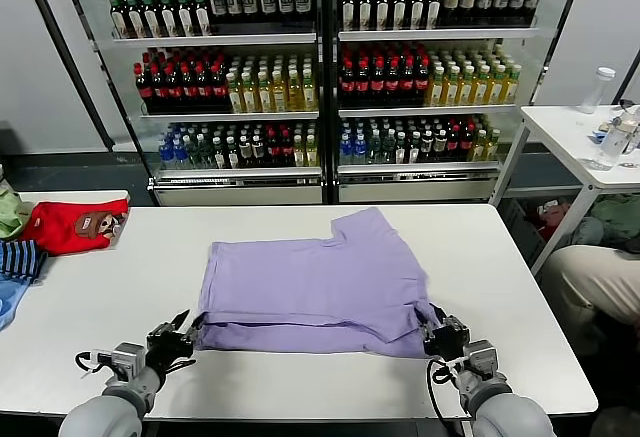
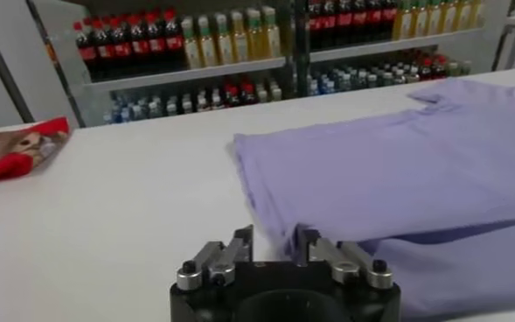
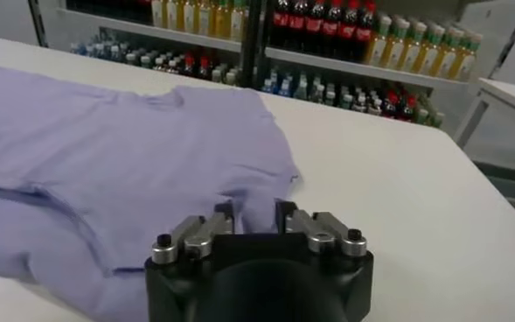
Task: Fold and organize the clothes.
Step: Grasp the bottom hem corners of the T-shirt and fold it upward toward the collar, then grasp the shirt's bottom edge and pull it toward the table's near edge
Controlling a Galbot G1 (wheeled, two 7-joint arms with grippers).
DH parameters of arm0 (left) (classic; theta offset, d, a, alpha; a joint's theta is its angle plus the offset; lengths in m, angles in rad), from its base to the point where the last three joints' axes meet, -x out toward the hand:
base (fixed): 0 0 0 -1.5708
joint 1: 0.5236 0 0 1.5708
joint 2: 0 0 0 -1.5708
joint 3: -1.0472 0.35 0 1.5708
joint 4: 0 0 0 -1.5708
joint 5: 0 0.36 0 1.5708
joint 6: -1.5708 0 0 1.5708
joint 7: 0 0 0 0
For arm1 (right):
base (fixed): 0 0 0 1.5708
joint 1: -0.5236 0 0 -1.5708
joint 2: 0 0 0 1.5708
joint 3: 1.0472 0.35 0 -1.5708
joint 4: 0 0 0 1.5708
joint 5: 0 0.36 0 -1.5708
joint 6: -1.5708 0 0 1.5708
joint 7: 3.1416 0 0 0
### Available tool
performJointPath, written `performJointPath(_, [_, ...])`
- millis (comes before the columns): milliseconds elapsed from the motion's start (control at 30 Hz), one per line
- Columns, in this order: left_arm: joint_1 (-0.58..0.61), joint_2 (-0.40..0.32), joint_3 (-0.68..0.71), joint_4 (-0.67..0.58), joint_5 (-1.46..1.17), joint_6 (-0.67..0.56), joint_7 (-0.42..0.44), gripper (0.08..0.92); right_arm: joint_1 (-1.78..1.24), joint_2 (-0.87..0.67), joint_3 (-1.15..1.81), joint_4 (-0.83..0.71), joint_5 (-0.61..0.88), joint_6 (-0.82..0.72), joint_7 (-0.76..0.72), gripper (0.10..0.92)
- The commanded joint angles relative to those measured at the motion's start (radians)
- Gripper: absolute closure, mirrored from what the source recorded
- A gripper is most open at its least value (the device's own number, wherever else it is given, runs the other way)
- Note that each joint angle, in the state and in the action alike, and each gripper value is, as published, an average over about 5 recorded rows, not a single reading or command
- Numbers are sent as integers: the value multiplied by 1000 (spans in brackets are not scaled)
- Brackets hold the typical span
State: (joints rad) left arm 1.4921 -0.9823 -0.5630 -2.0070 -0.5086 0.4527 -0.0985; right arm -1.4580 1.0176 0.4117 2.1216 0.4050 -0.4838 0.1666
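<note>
Head view shows both grippers — left gripper (image 1: pixel 183 330), right gripper (image 1: pixel 437 333) — spread at the lavender T-shirt (image 1: pixel 320 282) near corners; pinch both layers evenly before lifting.

A: T-shirt (image 1: pixel 320 282) colour?

B: Plain lavender on the side that shows. Table (image 1: pixel 520 287) under it is white.

A: Other garments?

B: Red garment (image 1: pixel 70 225) with a brown cartoon patch at the table's left end. Striped garment (image 1: pixel 20 257) beside it, navy and blue bands. A green cloth (image 1: pixel 10 212) past those (only a corner shows).

A: Grippers?

B: Left gripper (image 1: pixel 185 332) black, metal-grey fingers (image 2: pixel 231 249) with black screws. Right gripper (image 1: pixel 437 332) the same. Forearms grey.

A: Background?

B: Shelves (image 1: pixel 325 77) white, glass-fronted. Bottles in bands: dark with green caps, red labels, yellow, blue. Side table (image 1: pixel 570 132) white too.
</note>
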Motion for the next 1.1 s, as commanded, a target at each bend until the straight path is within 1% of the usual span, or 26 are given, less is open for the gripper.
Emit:
performJointPath(33, [104, -25, -75, -130, -112, 54, -43, 439, -152, 13, 90, 75, 39, -14, 12, 391])
performJointPath(167, [97, -58, -51, -125, -125, 75, -44, 326, -148, 42, 42, 50, 41, -34, 29, 273])
performJointPath(267, [85, -76, -32, -108, -120, 78, -42, 249, -131, 49, 10, 45, 43, -46, 38, 218])
performJointPath(367, [63, -89, -22, -70, -112, 88, -41, 193, -106, 50, -13, 35, 61, -58, 46, 205])
performJointPath(433, [53, -94, -23, -45, -113, 106, -40, 181, -95, 48, -26, 28, 76, -67, 49, 209])
performJointPath(500, [52, -96, -26, -33, -117, 120, -39, 183, -91, 47, -37, 23, 82, -72, 50, 238])
performJointPath(600, [56, -96, -30, -33, -118, 125, -39, 230, -86, 47, -48, 18, 84, -71, 49, 318])
performJointPath(767, [52, -99, -20, -31, -114, 128, -38, 372, -82, 47, -52, 19, 97, -69, 54, 465])
performJointPath(967, [40, -108, -9, -28, -110, 127, -33, 545, -92, 41, -28, 27, 120, -69, 53, 620])
performJointPath(1100, [62, -102, -21, -64, -113, 125, -29, 658, -119, 20, 20, 58, 152, -77, 50, 733])
